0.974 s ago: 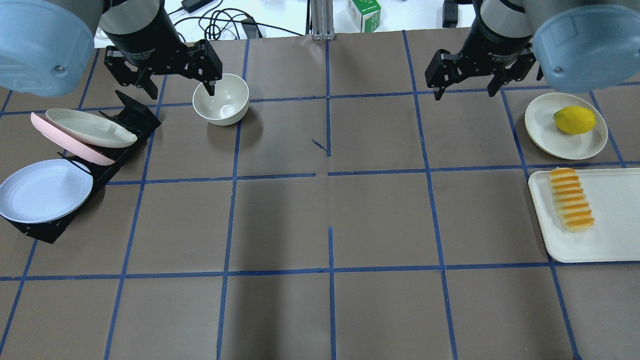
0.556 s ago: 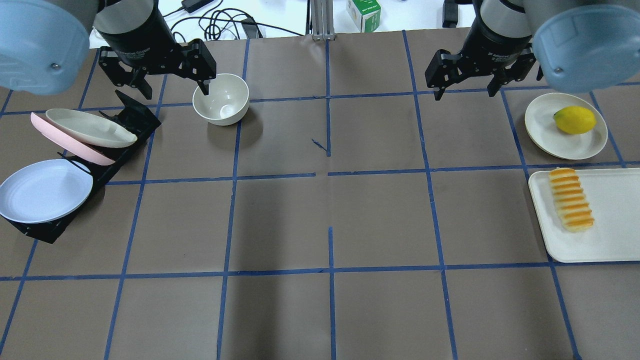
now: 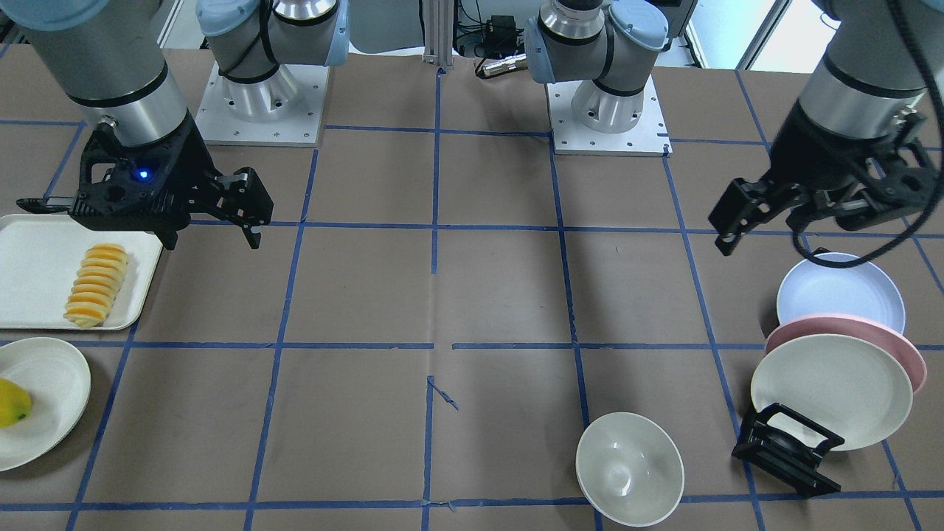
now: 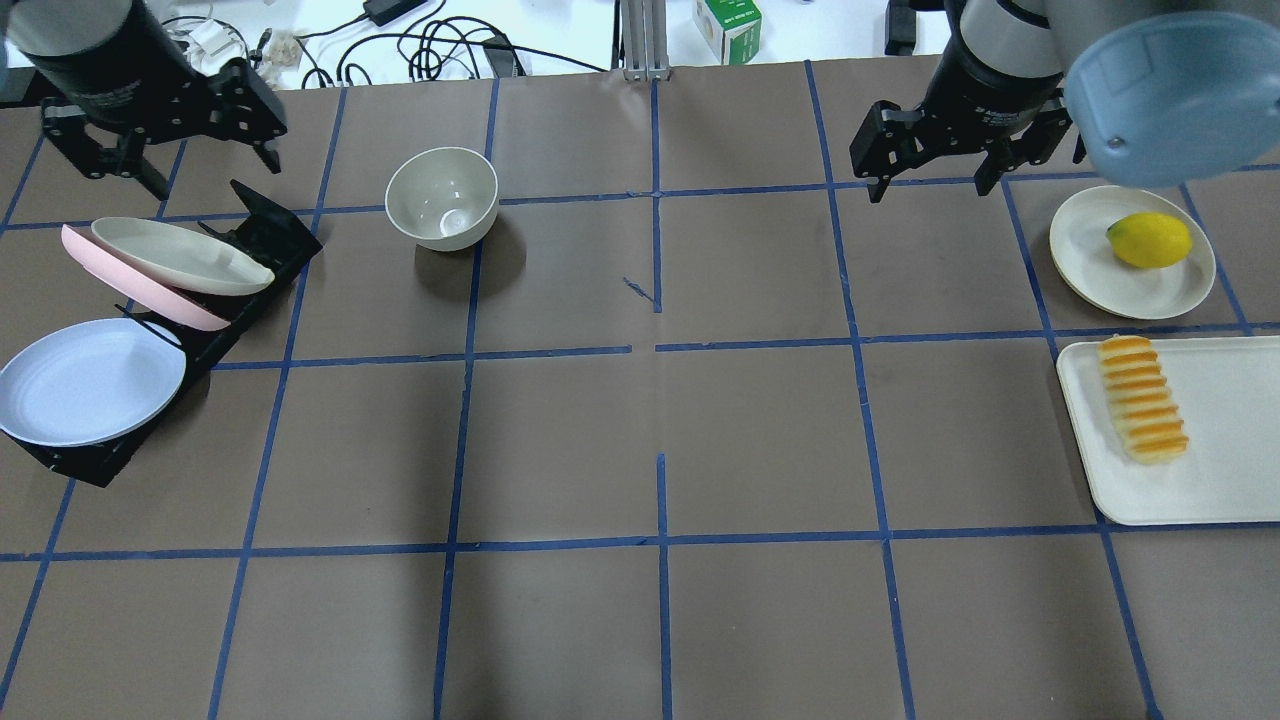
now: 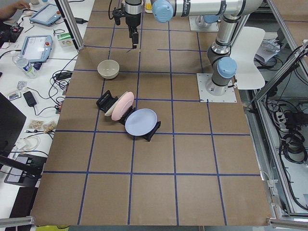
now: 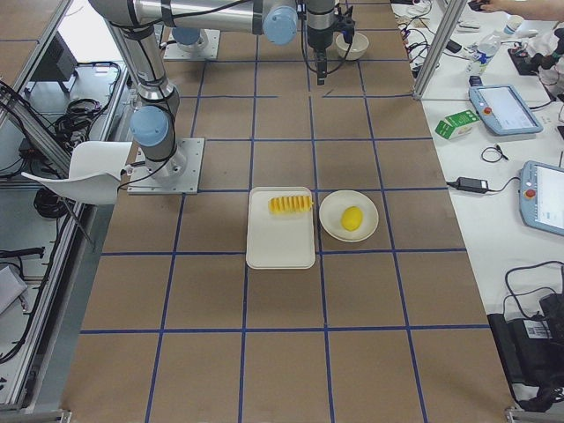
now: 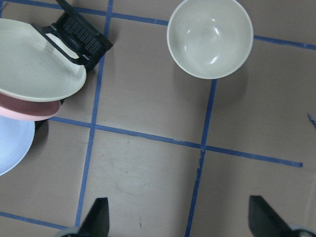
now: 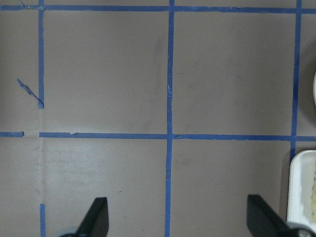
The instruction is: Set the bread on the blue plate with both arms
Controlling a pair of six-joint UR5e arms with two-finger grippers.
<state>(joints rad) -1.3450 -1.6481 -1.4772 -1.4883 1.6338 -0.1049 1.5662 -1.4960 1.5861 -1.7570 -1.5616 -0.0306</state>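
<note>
The bread lies on a white tray at the right edge; it also shows in the front view. The blue plate leans in the front slot of a black rack at the far left, and shows in the front view and the left wrist view. My left gripper is open and empty, raised behind the rack. My right gripper is open and empty, raised over bare table well left of and behind the tray.
A pink plate and a cream plate lean in the same rack. A white bowl stands right of the rack. A lemon sits on a cream plate behind the tray.
My left gripper has moved left, away from the white bowl's rim, to behind the rack. My right gripper has not moved.
</note>
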